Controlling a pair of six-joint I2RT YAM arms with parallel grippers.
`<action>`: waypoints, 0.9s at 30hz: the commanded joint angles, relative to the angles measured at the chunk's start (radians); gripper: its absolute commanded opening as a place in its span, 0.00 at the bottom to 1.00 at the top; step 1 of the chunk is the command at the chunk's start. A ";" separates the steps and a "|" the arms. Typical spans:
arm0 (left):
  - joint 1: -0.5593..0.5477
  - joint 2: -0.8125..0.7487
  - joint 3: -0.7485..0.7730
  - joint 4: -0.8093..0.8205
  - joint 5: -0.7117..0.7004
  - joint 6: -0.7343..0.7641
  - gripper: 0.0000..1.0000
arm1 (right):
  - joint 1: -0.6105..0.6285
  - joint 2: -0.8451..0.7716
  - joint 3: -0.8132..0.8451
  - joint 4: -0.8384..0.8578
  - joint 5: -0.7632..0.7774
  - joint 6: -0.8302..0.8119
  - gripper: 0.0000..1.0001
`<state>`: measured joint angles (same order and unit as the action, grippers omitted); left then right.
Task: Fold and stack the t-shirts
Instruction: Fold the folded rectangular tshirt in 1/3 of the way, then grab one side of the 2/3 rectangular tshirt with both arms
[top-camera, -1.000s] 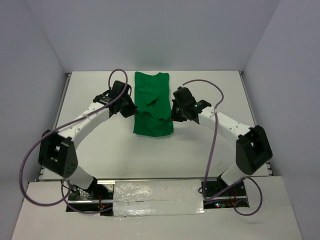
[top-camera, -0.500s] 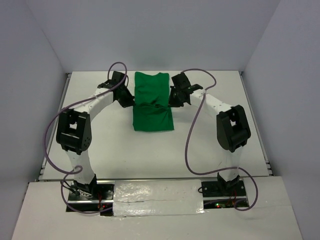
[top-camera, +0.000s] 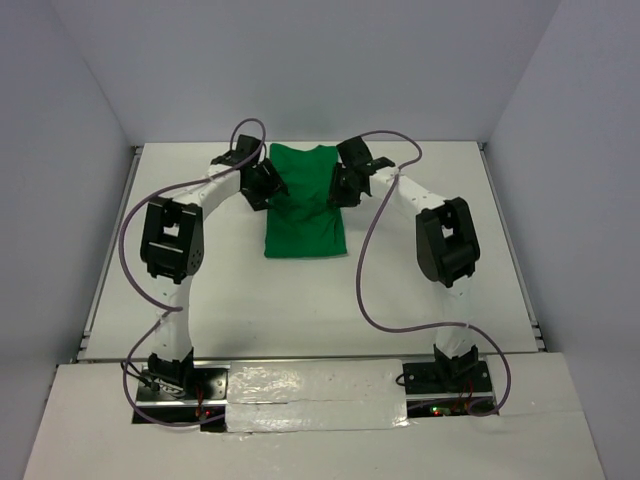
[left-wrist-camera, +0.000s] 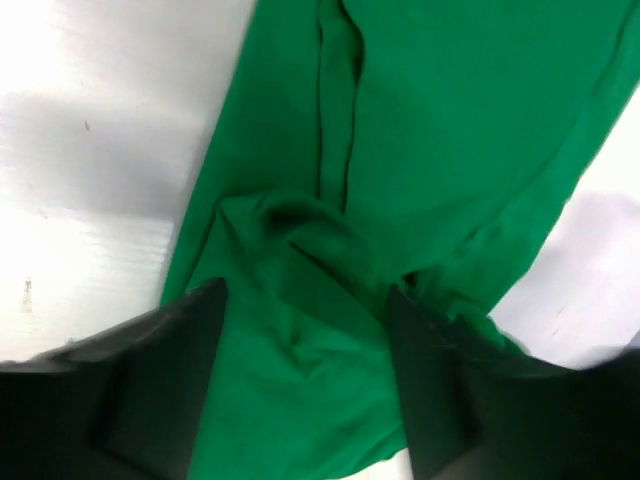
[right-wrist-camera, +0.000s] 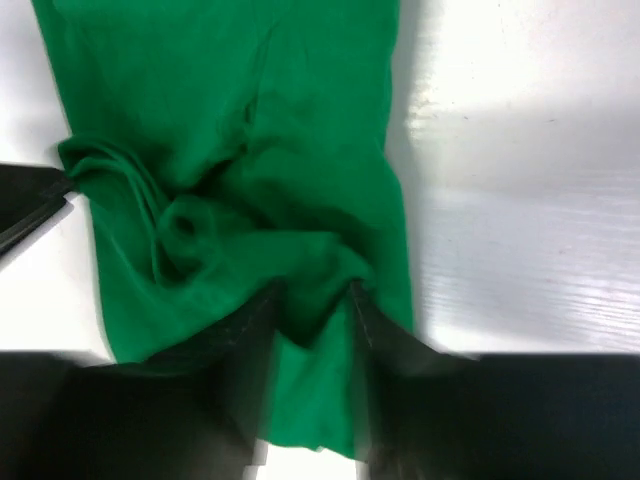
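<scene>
Both arms stretch forward, elbows raised, to the green t-shirt (top-camera: 305, 215) at the far middle of the white surface (top-camera: 420, 290).
On the left gripper (top-camera: 268, 188) the jaws stand wide over the cloth, holding nothing; on the right gripper (top-camera: 338, 187) they are narrowly parted around a bunched fold, grip unclear. Grey walls (top-camera: 300, 60) enclose it.

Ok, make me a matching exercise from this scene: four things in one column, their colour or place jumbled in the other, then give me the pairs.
Things:
1. t-shirt
2. table
3. cable
4. left tool

Descriptions:
A. purple
B. at the t-shirt's left edge
C. green
D. white

Pairs: 1-C, 2-D, 3-A, 4-B
</scene>
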<state>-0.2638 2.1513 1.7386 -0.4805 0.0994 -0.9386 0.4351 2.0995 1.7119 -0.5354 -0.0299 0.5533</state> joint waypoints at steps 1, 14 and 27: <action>0.008 0.015 0.085 -0.030 -0.019 0.023 0.81 | -0.022 0.011 0.069 -0.026 -0.016 0.005 0.50; 0.006 -0.536 -0.562 0.081 -0.046 0.014 0.92 | -0.050 -0.496 -0.624 0.230 -0.105 0.075 0.88; -0.015 -0.512 -0.870 0.410 0.111 -0.127 0.82 | -0.041 -0.369 -0.690 0.354 -0.245 0.126 0.76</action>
<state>-0.2741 1.6188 0.8684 -0.2047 0.1783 -1.0237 0.3882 1.6993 0.9783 -0.2459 -0.2379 0.6621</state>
